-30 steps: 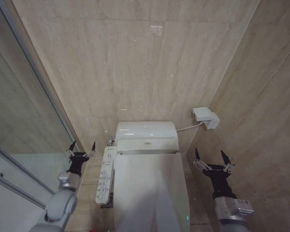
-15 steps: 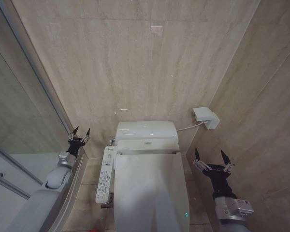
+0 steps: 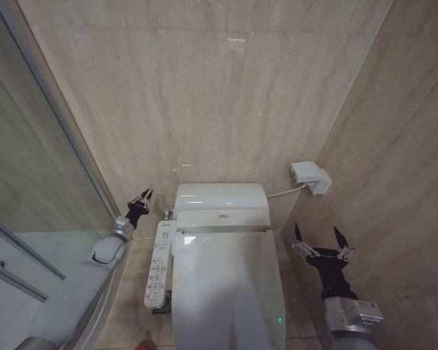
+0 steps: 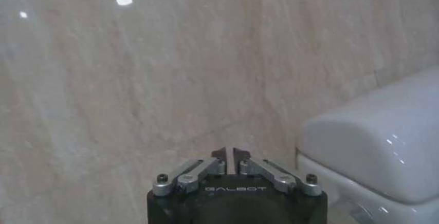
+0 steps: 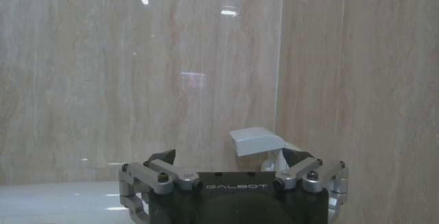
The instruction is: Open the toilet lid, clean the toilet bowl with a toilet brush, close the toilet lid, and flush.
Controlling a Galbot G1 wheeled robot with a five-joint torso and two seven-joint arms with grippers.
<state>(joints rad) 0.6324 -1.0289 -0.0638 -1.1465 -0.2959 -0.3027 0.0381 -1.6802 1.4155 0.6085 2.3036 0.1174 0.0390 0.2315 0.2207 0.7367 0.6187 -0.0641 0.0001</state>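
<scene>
The toilet lid (image 3: 226, 292) is a glossy white cover lying flat and shut, so the toilet bowl is hidden beneath it. The toilet brush is out of view. My left gripper (image 3: 141, 198) reaches out by the back wall, just left of the white tank (image 3: 220, 195), with its fingers together and nothing in them. In the left wrist view the left gripper (image 4: 229, 154) points at the wall with the tank (image 4: 377, 152) to one side. My right gripper (image 3: 320, 237) hangs open to the right of the toilet, away from it, and its fingers (image 5: 161, 158) are spread.
A control panel (image 3: 158, 262) with buttons runs along the toilet's left side. A white wall box (image 3: 310, 177) with a cable sits on the right wall. A glass shower partition (image 3: 36, 211) closes the left side. Something small and red (image 3: 144, 344) shows at the bottom edge.
The left arm has stretched forward and to the right, from beside the control panel to the tank's left corner, and its fingers have come together. The right arm has not moved.
</scene>
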